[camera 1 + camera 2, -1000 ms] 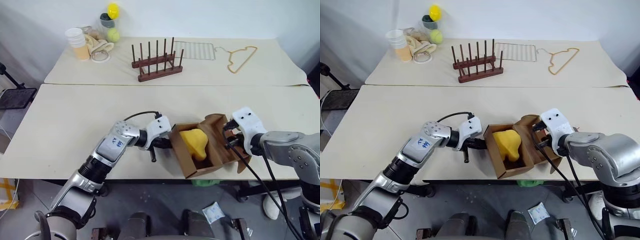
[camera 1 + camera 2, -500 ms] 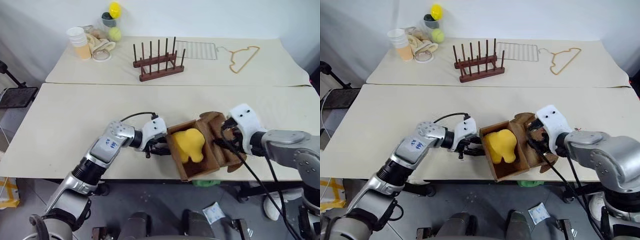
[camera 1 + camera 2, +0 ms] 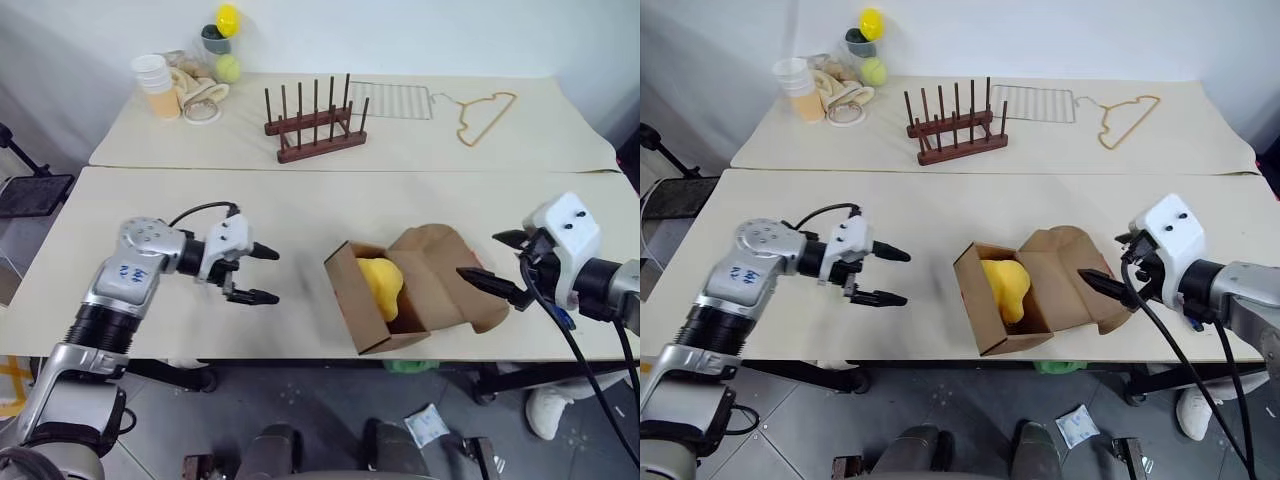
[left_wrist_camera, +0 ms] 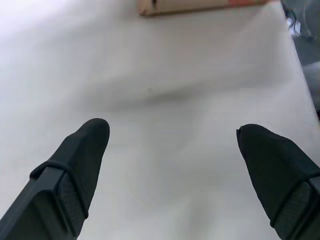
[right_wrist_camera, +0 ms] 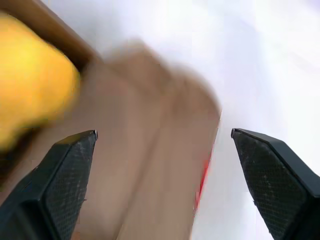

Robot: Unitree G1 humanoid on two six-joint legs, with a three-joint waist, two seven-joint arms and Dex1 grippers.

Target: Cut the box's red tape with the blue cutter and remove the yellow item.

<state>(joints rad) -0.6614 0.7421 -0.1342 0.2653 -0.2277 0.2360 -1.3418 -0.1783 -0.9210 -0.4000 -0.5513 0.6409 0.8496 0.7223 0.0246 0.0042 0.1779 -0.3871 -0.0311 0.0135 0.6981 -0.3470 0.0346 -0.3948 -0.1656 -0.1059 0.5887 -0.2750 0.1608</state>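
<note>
The box (image 3: pixel 425 290) stands open near the table's front edge, its flaps folded out to the right. The lumpy yellow item (image 3: pixel 380 285) sits inside it. A strip of red tape (image 5: pixel 202 175) shows along a flap edge in the right wrist view. My left gripper (image 3: pixel 272 275) is open, well left of the box, with bare table between its fingers (image 4: pixel 82 150). My right gripper (image 3: pixel 482 256) is open just right of the box, over the flaps, holding nothing. The blue cutter is mostly hidden behind my right gripper.
On the far table stand a wooden peg rack (image 3: pixel 312 125), a wire rack (image 3: pixel 390 100), a hanger (image 3: pixel 485 112), stacked cups (image 3: pixel 155 85), a yellow ball (image 3: pixel 227 20) and a tennis ball (image 3: pixel 227 68). The box sits close to the table's front edge (image 3: pixel 300 355).
Both grippers opened and let go of the box. The left one drew away to the left; the right one lifted and pulled back to the right. The box stays on the table.
</note>
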